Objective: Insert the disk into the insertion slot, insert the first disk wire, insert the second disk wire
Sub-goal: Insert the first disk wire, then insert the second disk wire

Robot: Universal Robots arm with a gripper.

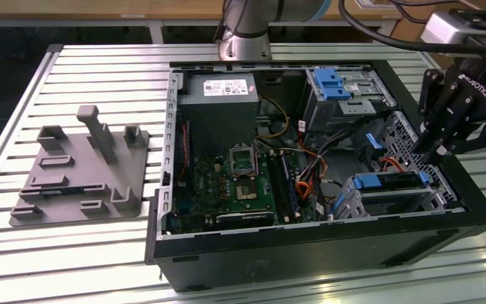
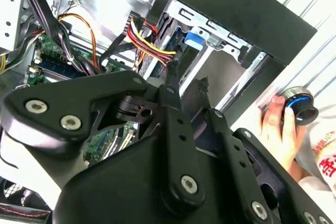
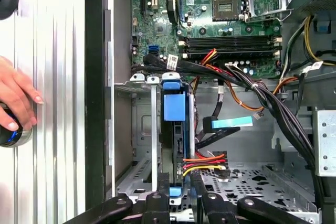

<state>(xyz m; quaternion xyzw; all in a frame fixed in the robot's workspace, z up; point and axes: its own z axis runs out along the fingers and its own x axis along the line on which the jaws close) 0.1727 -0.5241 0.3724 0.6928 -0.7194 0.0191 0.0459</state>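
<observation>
Disk [image 1: 391,182]: grey slab, glossy blue plastic frame, seated in insertion slot [image 1: 407,201], boxy perforated silver sheet metal. Gripper [image 1: 435,154]: matte black, jaws narrowly parted, empty, close above slot.

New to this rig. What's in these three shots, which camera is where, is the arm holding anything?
One robot arm with a black pincer works on an open computer case lying on a slatted metal table. The exterior view is a camera off the arm. Both wrist views ride on the arm and look past the pincer into the case. A grey fixture sits on the table at the exterior view's left. The disk, in its blue frame, sits in the insertion slot, the silver cage. The pincer hovers over it, open, holding nothing. A person's hand rests on a blue-lit knob beside the case.
</observation>
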